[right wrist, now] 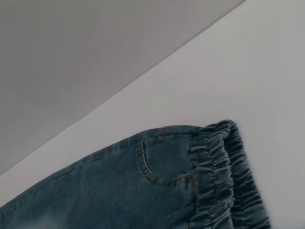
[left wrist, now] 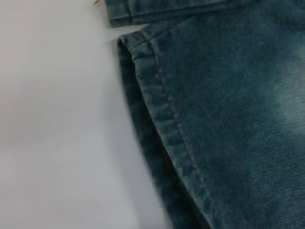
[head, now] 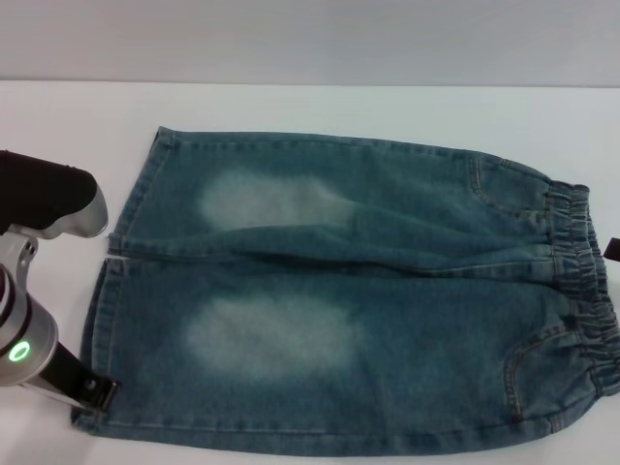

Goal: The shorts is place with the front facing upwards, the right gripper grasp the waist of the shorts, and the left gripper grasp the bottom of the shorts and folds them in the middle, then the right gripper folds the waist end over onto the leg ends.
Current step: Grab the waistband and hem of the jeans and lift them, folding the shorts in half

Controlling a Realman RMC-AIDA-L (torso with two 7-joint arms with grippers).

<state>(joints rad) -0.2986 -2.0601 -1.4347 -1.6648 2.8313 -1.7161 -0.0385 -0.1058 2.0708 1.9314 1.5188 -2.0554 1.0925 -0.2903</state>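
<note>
Surface: white table (head: 58,116) is running under everything, grey wall (head: 310,39) is sitting behind it at 12 o'clock.
Left gripper: left gripper (head: 100,390) is hanging at 8 o'clock of the head view, black tip touching or just over the near leg hem corner; can't tell if claw is spread or pinching.
Left arm: silver cylinder with green ring (head: 18,351) is glowing near the left edge.
Shorts: the shorts (head: 349,300) are lying flat, front up, filling the middle of the table, pale faded patches showing on both legs.
Leg ends: the leg ends (head: 108,291) are pointing to 9 o'clock, a gap splitting them; left wrist view is showing the stitched hem (left wrist: 167,109) on the bare table.
Waist: the waist (head: 581,281) is bunching at 3 o'clock, ruched; right wrist view is showing it beside a curved pocket seam (right wrist: 157,174).
Right gripper: only a black bit is peeking at the 3 o'clock edge just beside the waist, too little to say what it is; claw state can't tell.
</note>
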